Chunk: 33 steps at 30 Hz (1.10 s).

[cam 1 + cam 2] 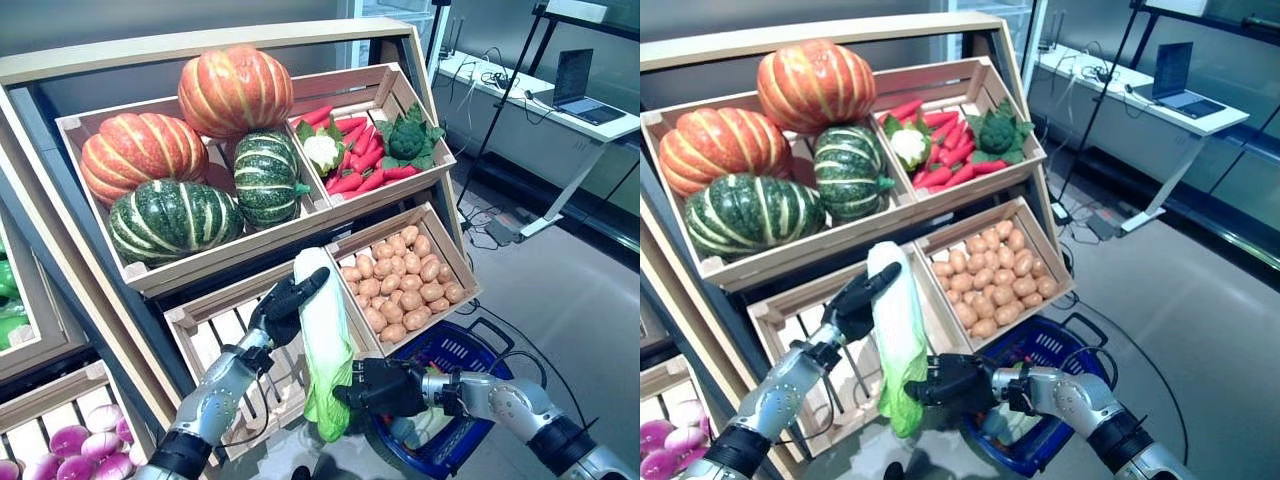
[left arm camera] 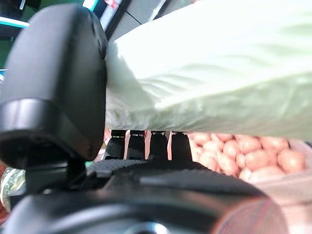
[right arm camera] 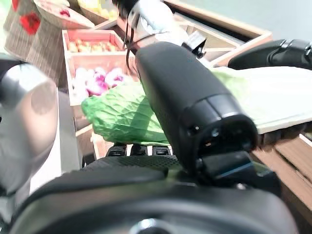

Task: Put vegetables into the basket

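Note:
A long napa cabbage (image 1: 322, 330), white at the top and leafy green at the bottom, hangs upright in front of the shelf's lower crates. My left hand (image 1: 283, 306) is curled round its white upper end; the thumb (image 2: 53, 83) presses on the cabbage (image 2: 219, 73). My right hand (image 1: 385, 386) is open at the green lower end, with its thumb (image 3: 190, 102) over the leaves (image 3: 122, 114). The blue basket (image 1: 455, 350) stands on the floor below and right of the cabbage, partly hidden by my right arm.
The tilted wooden shelf holds pumpkins (image 1: 235, 90), a crate of carrots (image 1: 355, 160) with cauliflower and broccoli, and a crate of potatoes (image 1: 405, 280). A slatted crate (image 1: 215, 335) sits behind the cabbage. Purple onions (image 1: 85, 445) lie lower left. A desk with a laptop (image 1: 580, 85) stands at the right.

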### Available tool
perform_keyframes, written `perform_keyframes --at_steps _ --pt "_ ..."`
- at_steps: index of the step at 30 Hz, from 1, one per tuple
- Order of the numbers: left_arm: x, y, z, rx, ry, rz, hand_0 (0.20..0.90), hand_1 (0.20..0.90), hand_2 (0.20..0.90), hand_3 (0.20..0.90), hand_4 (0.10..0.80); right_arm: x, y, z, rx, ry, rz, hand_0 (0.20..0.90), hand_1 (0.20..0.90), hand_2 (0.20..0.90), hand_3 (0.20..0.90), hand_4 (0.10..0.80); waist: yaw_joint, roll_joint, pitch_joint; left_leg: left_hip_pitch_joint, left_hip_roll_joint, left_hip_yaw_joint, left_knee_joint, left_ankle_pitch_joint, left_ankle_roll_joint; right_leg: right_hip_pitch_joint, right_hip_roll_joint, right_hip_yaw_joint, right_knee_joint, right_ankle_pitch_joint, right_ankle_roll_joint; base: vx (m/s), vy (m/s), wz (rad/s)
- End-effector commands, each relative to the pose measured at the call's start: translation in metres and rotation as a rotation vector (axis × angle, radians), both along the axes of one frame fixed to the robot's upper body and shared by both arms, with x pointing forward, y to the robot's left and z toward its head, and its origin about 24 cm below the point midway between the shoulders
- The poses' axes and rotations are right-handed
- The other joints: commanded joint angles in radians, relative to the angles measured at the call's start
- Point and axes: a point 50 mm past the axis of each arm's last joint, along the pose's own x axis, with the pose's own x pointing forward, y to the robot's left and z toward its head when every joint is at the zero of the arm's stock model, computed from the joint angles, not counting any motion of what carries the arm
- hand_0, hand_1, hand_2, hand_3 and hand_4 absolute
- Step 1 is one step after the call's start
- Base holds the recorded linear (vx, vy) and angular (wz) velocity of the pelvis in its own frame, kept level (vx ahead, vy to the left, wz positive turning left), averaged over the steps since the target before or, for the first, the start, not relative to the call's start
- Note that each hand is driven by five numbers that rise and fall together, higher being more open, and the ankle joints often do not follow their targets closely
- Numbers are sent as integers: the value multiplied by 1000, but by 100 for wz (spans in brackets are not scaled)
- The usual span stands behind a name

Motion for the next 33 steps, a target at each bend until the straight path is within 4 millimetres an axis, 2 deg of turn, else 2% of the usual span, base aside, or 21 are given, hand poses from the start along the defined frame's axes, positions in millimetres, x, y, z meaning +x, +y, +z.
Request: perform_keyframes --at_steps 1,7,16,21,22,23,24,33 --pt "11 -59 16 -179 -113 -200 300 300 300 300 400 17 68 97 731 -261 244 900 900 900 900 800 20 -7 -21 46 16 6 2 -109 -20 -24 -47 -16 25 32 -15 0 0 0" --pt "11 -57 13 -186 -117 -200 300 300 300 300 400 19 68 90 676 -249 253 900 900 900 900 800 20 -6 -25 44 18 9 2 -107 -23 -24 -46 -17 22 32 -16 0 0 0" --pt "12 -59 14 -188 -126 -181 300 300 300 300 400 22 60 57 365 -168 145 900 900 900 900 800 8 -6 -23 41 22 16 2 -103 -26 -28 -48 -14 17 38 -15 0 0 0" --pt "12 -61 16 -190 -128 -175 300 300 300 300 400 23 61 60 381 -156 130 900 900 900 900 800 5 -8 -20 42 23 17 2 -100 -27 -27 -49 -13 14 43 -14 0 0 0" --pt "12 -61 16 -189 -129 -175 300 300 300 300 400 23 62 61 388 -157 129 740 740 740 740 693 5 -8 -20 42 23 17 2 -99 -27 -28 -49 -11 14 43 -14 0 0 0" --pt "12 -61 16 -191 -127 -174 300 300 300 300 400 24 64 63 401 -158 124 479 479 479 479 519 6 -8 -19 42 23 16 2 -100 -27 -28 -49 -10 15 43 -15 0 0 0" --pt "12 -62 16 -196 -127 -176 300 300 300 300 400 25 65 64 405 -160 113 300 300 300 300 400 6 -8 -19 42 22 14 2 -100 -27 -26 -49 -10 14 43 -15 0 0 0" --pt "12 -63 16 -195 -121 -173 300 300 300 300 400 26 70 66 413 -170 101 300 300 300 300 400 6 -6 -23 44 22 19 2 -101 -25 -25 -51 -6 13 43 -14 0 0 0"
